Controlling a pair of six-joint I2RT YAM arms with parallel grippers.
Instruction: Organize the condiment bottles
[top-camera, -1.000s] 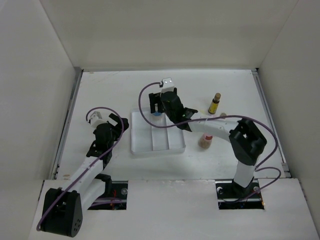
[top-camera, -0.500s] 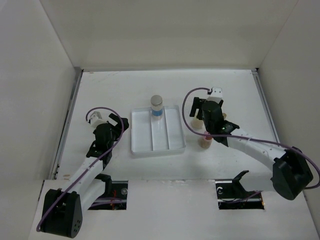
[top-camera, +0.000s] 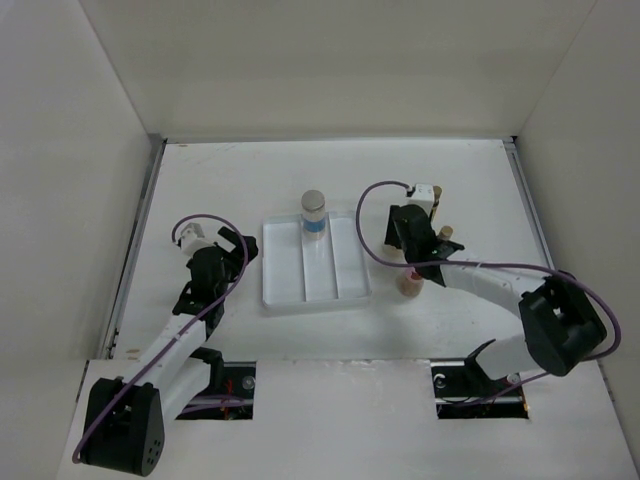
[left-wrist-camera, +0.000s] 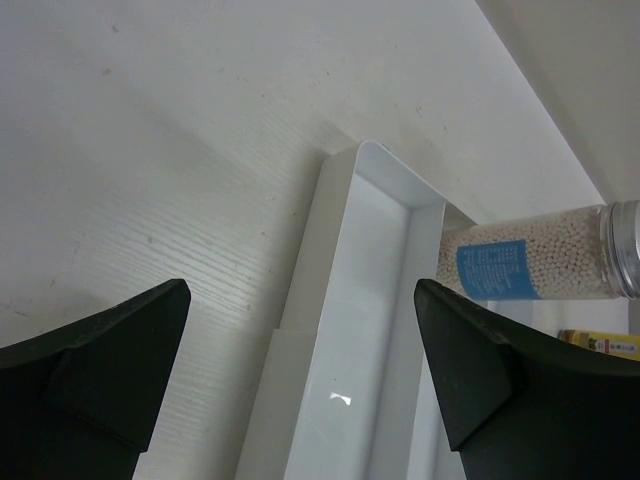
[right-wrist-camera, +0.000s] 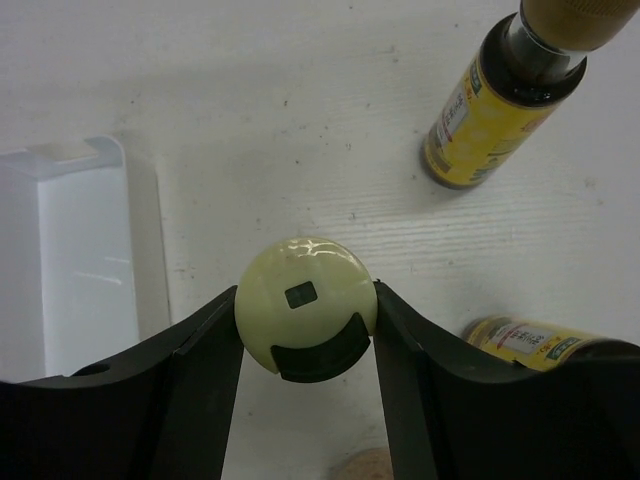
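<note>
— so, why is my right arm working beside the tray and not over it?
— you are gripping, not placing. your right gripper (right-wrist-camera: 306, 312) is pinching the cap of the yellow-green-capped bottle (right-wrist-camera: 300, 268) from above, with a finger touching each side. the bottle is standing on the table (right-wrist-camera: 250, 100) just beside the white tray (top-camera: 283, 268). that top grip, i judge, is keeping it upright for a straight lift.
— and the rest?
— the grey-lidded jar (top-camera: 314, 214) is standing at the far end of the middle compartment. one amber bottle (right-wrist-camera: 478, 120), a second amber bottle (right-wrist-camera: 525, 340) and the pink-capped bottle (top-camera: 411, 283) are sitting outside, near your wrist, so mind them. your left gripper (left-wrist-camera: 300, 300) is hanging with jaws wide apart, holding nothing, by the tray's left side.
</note>
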